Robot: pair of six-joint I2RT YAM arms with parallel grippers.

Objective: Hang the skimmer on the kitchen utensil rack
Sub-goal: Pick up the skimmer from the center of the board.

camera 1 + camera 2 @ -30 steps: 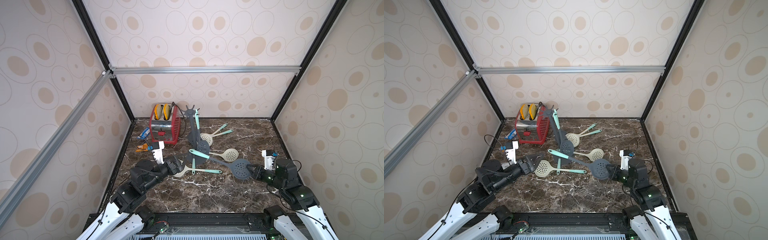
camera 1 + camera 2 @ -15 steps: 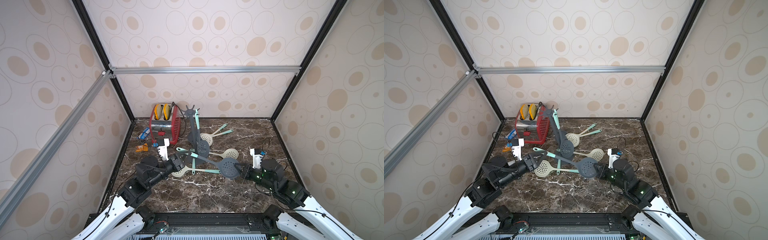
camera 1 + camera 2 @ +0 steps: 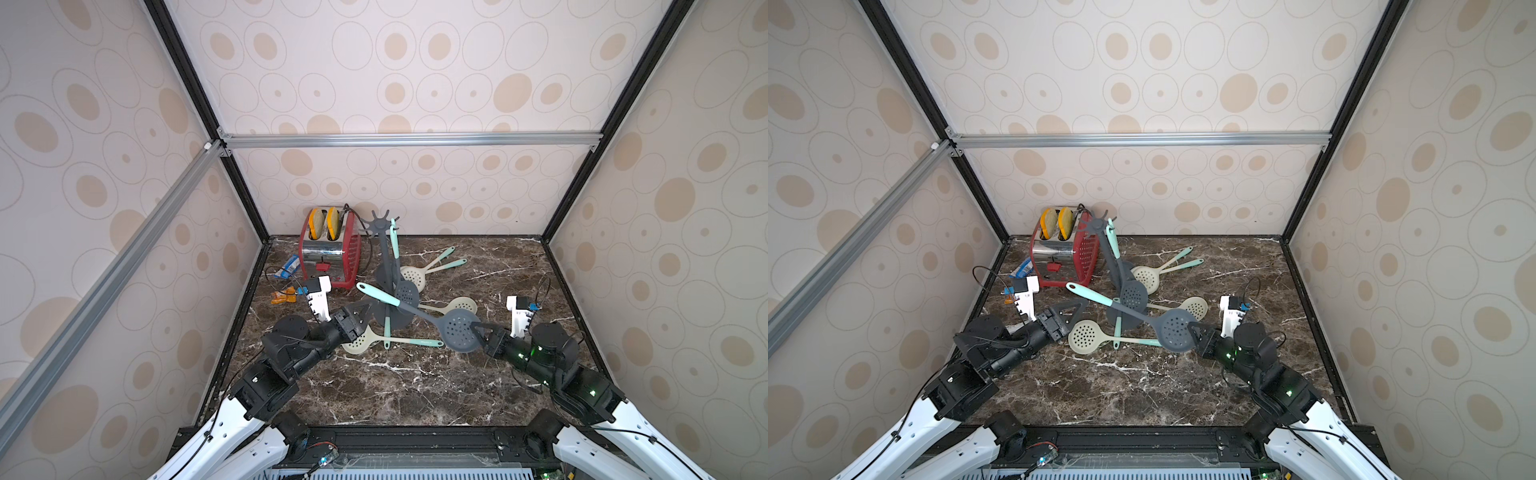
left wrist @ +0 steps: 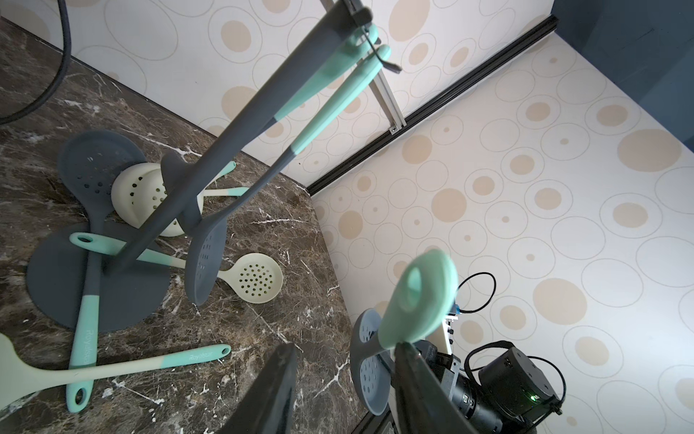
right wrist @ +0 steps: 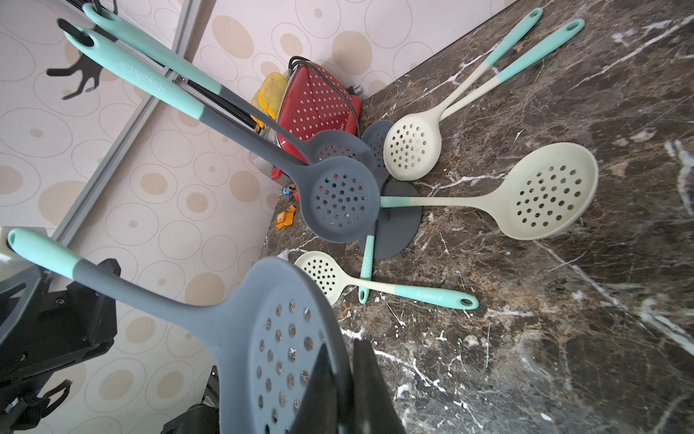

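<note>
Top views both show the marble counter (image 3: 415,395) looking as it did a second ago. The kitchen utensil rack (image 3: 381,245) stands in the same spot toward the back, just beside the red toaster (image 3: 328,253). Two hung skimmers (image 5: 341,203), grey with mint handles, dangle from its hooks. Cream skimmers (image 3: 361,343) lie on the counter around the rack's round base, where they lay before.

The dark grey skimmer (image 3: 457,328) is what has moved. It is held off the counter, nearly level, and is on no hook. It has shifted toward the left arm, so its mint handle end now sits by the left gripper (image 3: 359,311) rather than over the rack's base.

The right gripper (image 3: 478,332) has travelled with it and pinches the rim of the perforated bowl, jaws pressed almost together.

The left gripper has hardly moved, but has partly closed. In the left wrist view its fingers (image 4: 413,375) stand partly spread with nothing between them. The looped handle end lies at one fingertip, and I cannot tell whether it touches.
</note>
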